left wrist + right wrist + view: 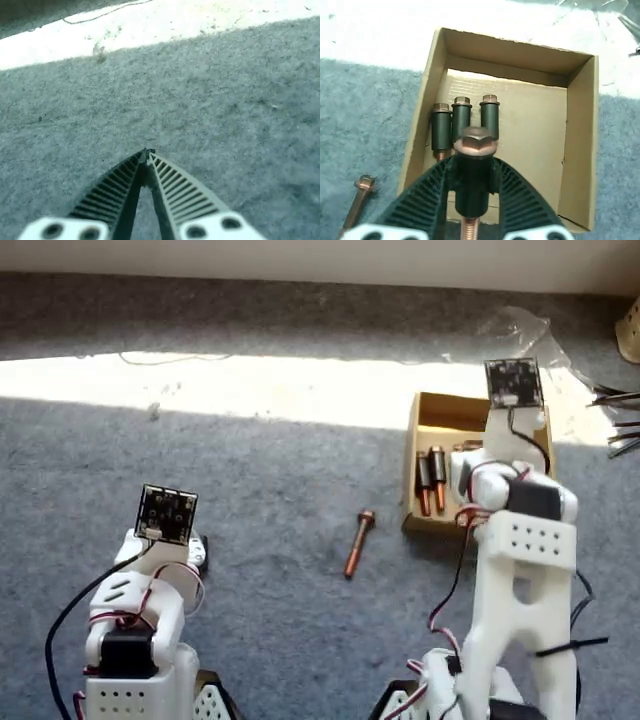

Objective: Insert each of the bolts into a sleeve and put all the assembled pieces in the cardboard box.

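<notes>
The cardboard box [580, 130] lies open on the grey carpet, with three assembled bolts in dark sleeves [461, 122] lying side by side in it. My right gripper [472, 172] is over the box's near side, shut on another assembled piece [474, 165], a copper bolt inside a dark sleeve. In the high view the right arm [520, 530] covers part of the box [430, 415], where two pieces [431, 478] show. A bare copper bolt [358, 542] lies on the carpet left of the box, also seen as the bolt [357, 202]. My left gripper [148, 155] is shut and empty over bare carpet at the left.
A sunlit strip [200, 385] crosses the carpet behind the arms. Crumpled clear plastic [515, 325] lies behind the box. Dark cables [620, 420] lie at the right edge. Open carpet lies between the two arms.
</notes>
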